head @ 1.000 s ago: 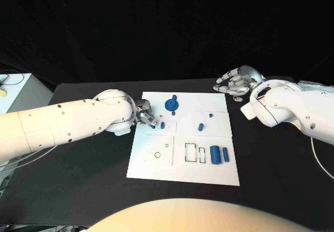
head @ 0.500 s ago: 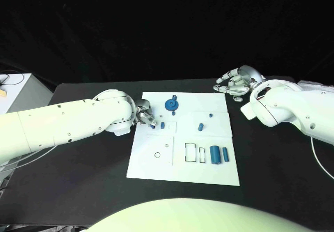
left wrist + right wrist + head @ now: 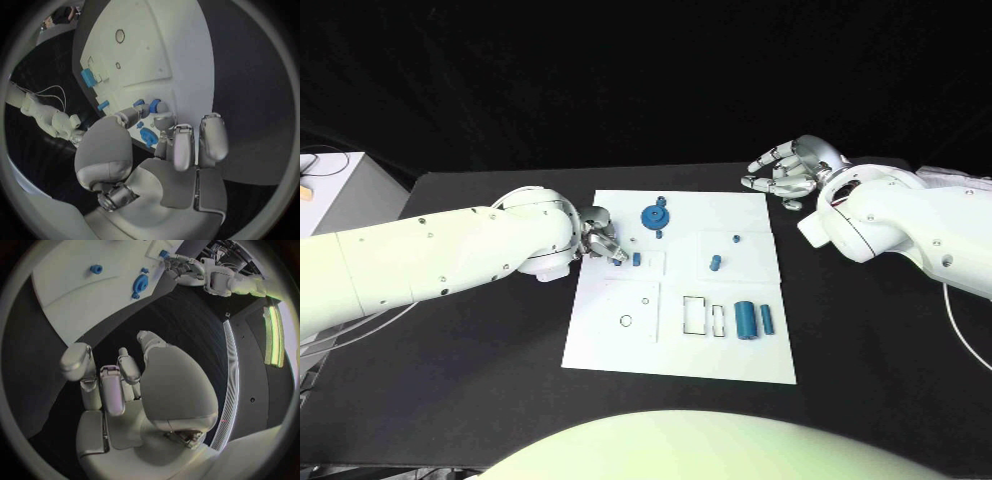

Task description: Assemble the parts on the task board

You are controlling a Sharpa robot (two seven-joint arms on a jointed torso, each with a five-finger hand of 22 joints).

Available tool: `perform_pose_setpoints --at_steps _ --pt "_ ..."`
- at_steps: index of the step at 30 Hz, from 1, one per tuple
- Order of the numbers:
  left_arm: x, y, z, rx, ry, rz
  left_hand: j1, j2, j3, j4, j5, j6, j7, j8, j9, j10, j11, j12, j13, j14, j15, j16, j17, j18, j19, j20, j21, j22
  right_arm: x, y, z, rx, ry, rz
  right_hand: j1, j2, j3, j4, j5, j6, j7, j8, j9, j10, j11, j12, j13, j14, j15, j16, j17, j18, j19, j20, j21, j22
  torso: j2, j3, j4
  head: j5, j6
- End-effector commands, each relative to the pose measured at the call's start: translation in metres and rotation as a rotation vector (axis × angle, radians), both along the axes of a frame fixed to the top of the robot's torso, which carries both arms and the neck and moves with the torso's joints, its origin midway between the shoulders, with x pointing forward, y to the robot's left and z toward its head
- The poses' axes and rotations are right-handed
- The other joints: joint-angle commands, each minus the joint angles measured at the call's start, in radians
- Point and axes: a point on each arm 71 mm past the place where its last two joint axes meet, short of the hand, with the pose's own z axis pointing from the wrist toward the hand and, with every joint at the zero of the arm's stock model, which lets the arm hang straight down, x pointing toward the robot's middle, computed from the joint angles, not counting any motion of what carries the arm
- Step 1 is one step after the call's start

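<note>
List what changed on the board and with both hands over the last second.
Hardly anything. The left hand stays at the task board's left edge, its fingertips shifting only slightly toward the small blue peg. Whether it grips a part is unclear. The right hand stays off the board's far right corner, holding nothing. The blue gear and the other parts stay put.

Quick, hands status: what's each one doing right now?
Left hand: at the task board's left edge, fingertips close to a small blue part.
Right hand: fingers curled in, holding nothing, off the board's far right corner.
</note>
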Motion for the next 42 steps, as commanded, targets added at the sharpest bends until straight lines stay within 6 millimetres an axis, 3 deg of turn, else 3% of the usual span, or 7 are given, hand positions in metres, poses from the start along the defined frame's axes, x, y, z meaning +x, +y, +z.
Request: perform_pose_setpoints --at_steps 1,12,30,38,42 --pt "-0.005 -0.004 -0.007 -0.004 0.039 -0.022 -0.008 0.001 -0.033 0.013 -0.004 0.0 0.007 0.004 -0.004 -0.008 0.002 0.006 0.0 0.08 -0.004 0.005 0.162 -0.015 0.004 -0.003 -0.005 -0.001 0.0 0.001 0.0 -0.004 -0.007 0.011 -0.011 0.001 0.005 0.003 0.002 -0.006 0.0 0.004 -0.001 0.0 -0.001 -0.004 -0.001 0.052 0.001 -0.004 0.081 0.018 -0.005 -0.003 -0.003 -0.001 0.0 0.0 0.0002 0.0 0.0" --pt "-0.004 0.0 -0.008 0.002 0.039 -0.014 0.001 0.001 -0.105 0.042 -0.005 -0.001 0.009 0.007 -0.011 -0.011 0.004 0.004 -0.003 0.079 -0.002 0.003 0.159 -0.015 0.003 -0.002 -0.007 -0.004 0.0 0.0 0.0 -0.003 -0.006 0.011 -0.013 0.001 0.005 0.003 0.002 -0.007 0.0 0.004 -0.001 -0.002 -0.001 -0.006 -0.003 0.052 0.001 -0.005 0.079 0.018 -0.005 -0.003 -0.005 -0.002 -0.001 0.0002 -0.0002 -0.002 0.0" --pt "-0.01 0.008 -0.001 -0.014 0.04 -0.016 0.01 -0.002 -0.143 0.059 -0.002 -0.004 0.01 0.007 -0.015 -0.015 0.005 0.003 -0.007 0.079 -0.001 0.003 0.157 -0.013 -0.001 -0.001 -0.011 -0.009 -0.001 0.0 -0.003 -0.003 0.002 0.01 -0.015 0.001 0.005 0.002 0.002 -0.008 0.0 0.004 -0.002 0.0 -0.001 -0.004 -0.001 0.053 0.001 -0.004 0.082 0.018 -0.004 -0.003 -0.003 0.0 -0.001 -0.0005 0.0002 -0.006 0.0" --pt "-0.012 0.011 0.003 -0.028 0.039 -0.011 0.027 -0.019 -0.245 0.112 -0.004 -0.005 0.011 0.012 -0.023 -0.018 0.007 0.002 -0.011 0.078 0.0 0.001 0.154 -0.013 -0.002 0.0 -0.014 -0.011 -0.002 0.0 -0.005 -0.003 0.007 0.01 -0.019 0.003 0.006 0.003 0.003 -0.007 0.0 0.005 -0.002 0.002 -0.001 -0.002 0.0 0.053 0.001 -0.004 0.082 0.018 -0.004 -0.003 -0.004 -0.001 -0.001 0.0 0.0007 -0.006 0.001" --pt "-0.015 0.013 0.006 -0.046 0.049 -0.006 0.054 -0.019 -0.268 0.121 -0.004 -0.011 0.012 0.011 -0.026 -0.026 0.008 -0.007 -0.025 0.076 0.001 -0.003 0.145 -0.01 -0.011 0.001 -0.021 -0.023 -0.002 0.0 -0.006 -0.003 0.009 0.01 -0.02 0.004 0.006 0.003 0.004 -0.008 0.0 0.005 -0.002 0.001 -0.001 -0.004 -0.002 0.053 0.001 -0.004 0.082 0.018 -0.004 -0.003 -0.005 -0.002 0.0 0.0003 0.0003 -0.006 0.005"
